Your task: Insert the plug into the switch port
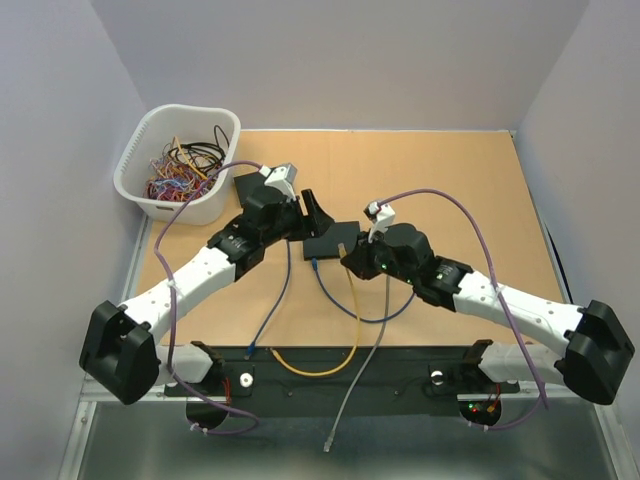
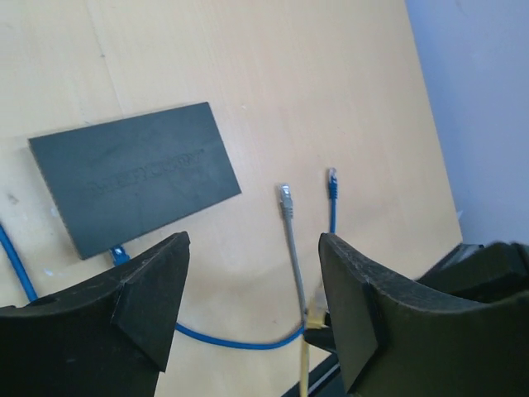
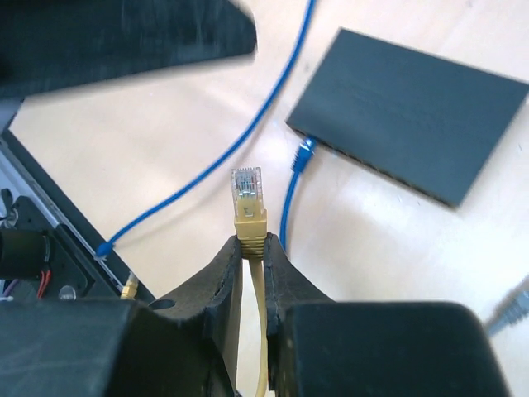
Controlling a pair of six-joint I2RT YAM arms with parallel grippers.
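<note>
The yellow plug point(image 3: 247, 188) points up clear of the table point(image 3: 372, 240), pinched at its boot between the closed fingers of the right gripper point(image 3: 253, 246), near the switch point(image 3: 409, 112). A blue cable point(image 3: 304, 155) meets the switch's edge. The left gripper point(image 2: 252, 252) hangs spread wide above the table beside the switch.

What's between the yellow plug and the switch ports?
Only the blue cable, already plugged into the switch, trailing off its port edge beside the yellow plug in the right claw. Otherwise bare table.
</note>
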